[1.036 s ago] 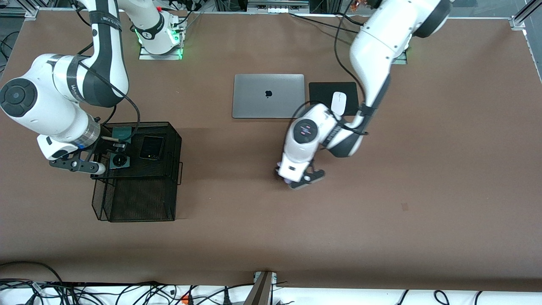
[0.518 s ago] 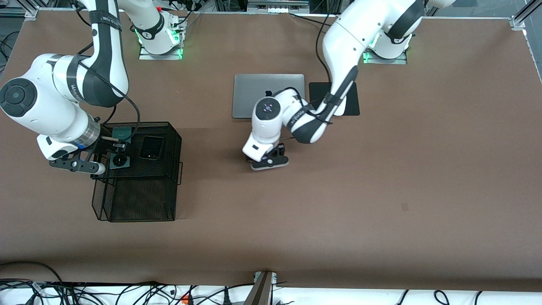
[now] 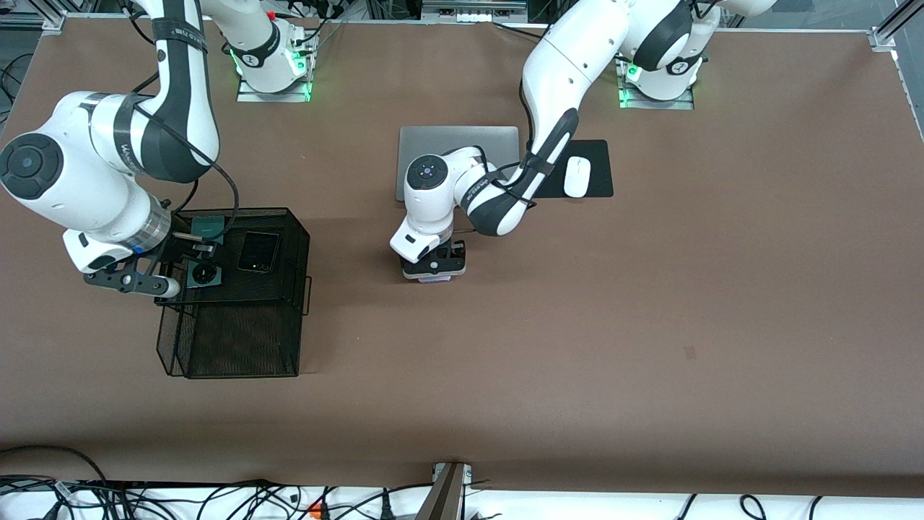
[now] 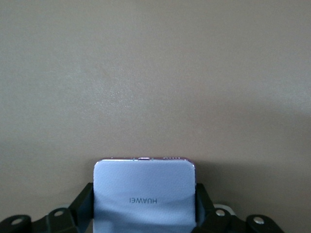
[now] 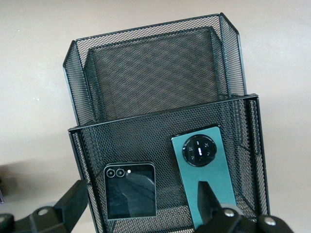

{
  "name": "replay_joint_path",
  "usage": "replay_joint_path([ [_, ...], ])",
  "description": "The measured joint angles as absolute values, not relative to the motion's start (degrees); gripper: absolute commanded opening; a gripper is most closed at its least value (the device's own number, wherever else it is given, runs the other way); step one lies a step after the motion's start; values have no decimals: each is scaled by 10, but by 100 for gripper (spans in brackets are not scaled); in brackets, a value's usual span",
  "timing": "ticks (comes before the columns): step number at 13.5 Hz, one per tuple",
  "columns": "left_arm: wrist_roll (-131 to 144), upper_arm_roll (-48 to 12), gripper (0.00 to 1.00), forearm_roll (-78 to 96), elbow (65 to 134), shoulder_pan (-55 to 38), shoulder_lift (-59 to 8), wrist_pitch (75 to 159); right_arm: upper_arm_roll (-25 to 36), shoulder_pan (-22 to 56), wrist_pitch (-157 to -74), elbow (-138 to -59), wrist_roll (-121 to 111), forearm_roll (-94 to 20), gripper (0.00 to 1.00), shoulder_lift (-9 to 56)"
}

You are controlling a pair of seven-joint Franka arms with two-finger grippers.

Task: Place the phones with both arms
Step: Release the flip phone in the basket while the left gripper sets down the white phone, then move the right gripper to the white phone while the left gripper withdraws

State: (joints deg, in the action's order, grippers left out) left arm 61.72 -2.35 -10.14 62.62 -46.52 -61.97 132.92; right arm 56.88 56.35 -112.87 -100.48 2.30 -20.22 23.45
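The left gripper (image 3: 434, 269) hangs over bare table (image 3: 577, 325), nearer the front camera than the laptop (image 3: 458, 137); its fingers (image 4: 203, 204) are clamped on the sides of the lilac phone (image 4: 144, 194), which lies flat between them with its logo up; in the front view only a lilac sliver shows under the gripper, so whether it touches the table is unclear. Beside the laptop, the mouse (image 3: 577, 176) sits on a black pad (image 3: 595, 155). The right gripper (image 3: 155, 271) waits over the mesh tray (image 3: 299, 245), fingers (image 5: 206, 199) spread wide and holding nothing; the green phone (image 5: 206, 160) and black phone (image 5: 130, 190) lie side by side in the tray's upper tier.
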Motion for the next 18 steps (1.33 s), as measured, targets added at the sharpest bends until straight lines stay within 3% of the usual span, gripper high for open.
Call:
replay_joint_path([
  [5,616,-3,100,-101,598,-463,-619,1331,569,564,-1129,-1004,23,-202,100,235],
  [8,615,3,100,-101,581,-433,-592,1286,559,564,-1117,-982,23,-203,100,235],
  [11,561,-6,100,-101,591,-349,-519,1184,512,566,-1100,-939,75,-207,100,247],
  [14,444,-20,100,-90,653,-247,-422,1107,434,568,-1104,-923,124,-259,100,279],
  [18,278,-24,100,-71,705,-135,-325,1022,346,571,-1189,-901,132,-319,100,366],
])
